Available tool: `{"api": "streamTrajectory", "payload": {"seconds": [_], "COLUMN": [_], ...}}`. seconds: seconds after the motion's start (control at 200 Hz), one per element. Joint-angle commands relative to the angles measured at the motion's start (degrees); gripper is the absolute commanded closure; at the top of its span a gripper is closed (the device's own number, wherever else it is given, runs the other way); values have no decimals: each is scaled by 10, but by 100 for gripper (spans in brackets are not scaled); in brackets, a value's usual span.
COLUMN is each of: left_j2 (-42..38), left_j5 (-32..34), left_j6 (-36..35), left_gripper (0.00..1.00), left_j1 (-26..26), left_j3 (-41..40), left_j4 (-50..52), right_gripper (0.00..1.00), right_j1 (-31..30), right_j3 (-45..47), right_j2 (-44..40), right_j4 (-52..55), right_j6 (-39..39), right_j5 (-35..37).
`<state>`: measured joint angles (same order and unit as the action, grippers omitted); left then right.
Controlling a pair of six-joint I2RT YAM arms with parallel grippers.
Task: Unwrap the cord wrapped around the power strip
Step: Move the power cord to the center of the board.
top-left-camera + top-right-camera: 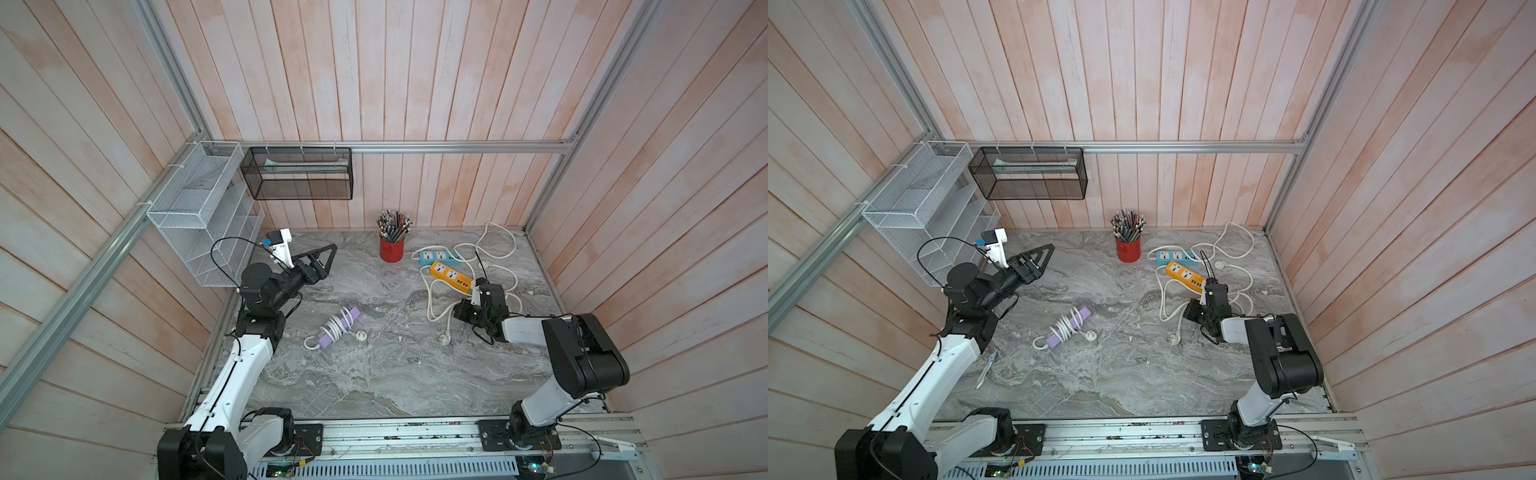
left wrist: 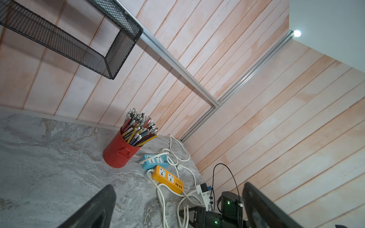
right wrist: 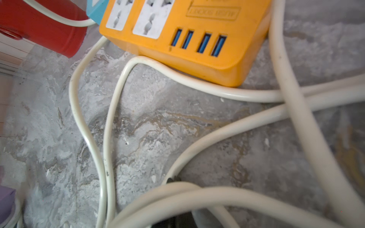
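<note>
**Item:** lilac plastic power strip (image 1: pixel 337 328), a short bar with a white cord (image 1: pixel 340 322) wound in close turns round its middle. Both ends are bare.

**Location:** flat on the grey marbled counter (image 1: pixel 374 374), well apart from both sets of jaws, roughly between them and nearer the left set. The round white plug (image 1: pixel 360 336) lies free just beside the strip. A slack loop pokes out past the far end.

**Left gripper** (image 1: pixel 326 259): jaws spread wide, empty, held up off the counter.

**Right gripper** (image 1: pixel 463 312): jaws pressed together, low among the loose white cords just beside the orange power strip (image 1: pixel 451 275). I cannot tell whether a cord is nipped.

**Handling, my estimate:** the body is light, rigid and smooth, so I expect it to skid if tugged unpinned. The cord looks rubbery and springy, likely to keep its curl and snag turn on turn.

**Hold points, my pick:** the plug, or the cord just behind it, for unwinding. A bare lilac end, clear of the turns, for the pinning jaws.
</note>
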<state>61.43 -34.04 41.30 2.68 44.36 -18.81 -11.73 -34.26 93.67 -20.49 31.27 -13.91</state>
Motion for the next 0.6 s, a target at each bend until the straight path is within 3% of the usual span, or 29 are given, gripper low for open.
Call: {"api": "streamTrajectory", "payload": {"seconds": [0.0, 0.11, 0.215, 0.355, 0.595], "left_j2": [-22, -41, -62, -92, -93], "left_j5": [45, 93, 154, 223, 249], "left_j6": [-55, -74, -72, -52, -34], "left_gripper": [0, 0, 0, 0, 0], "left_j1": [-3, -3, -3, -5, -5], "left_j3": [17, 17, 7, -9, -14], "left_j4": [118, 197, 254, 288, 292], "right_gripper": [91, 50, 30, 15, 11], "right_j1": [-16, -62, -124, -185, -224], "right_j3": [-16, -11, -9, -25, -96], "right_j2": [-24, -78, -131, -162, -105], "right_j4": [14, 59, 100, 117, 86], "right_j6": [-15, -16, -7, 22, 49], "right_j5": [-35, -51, -59, -94, -146]}}
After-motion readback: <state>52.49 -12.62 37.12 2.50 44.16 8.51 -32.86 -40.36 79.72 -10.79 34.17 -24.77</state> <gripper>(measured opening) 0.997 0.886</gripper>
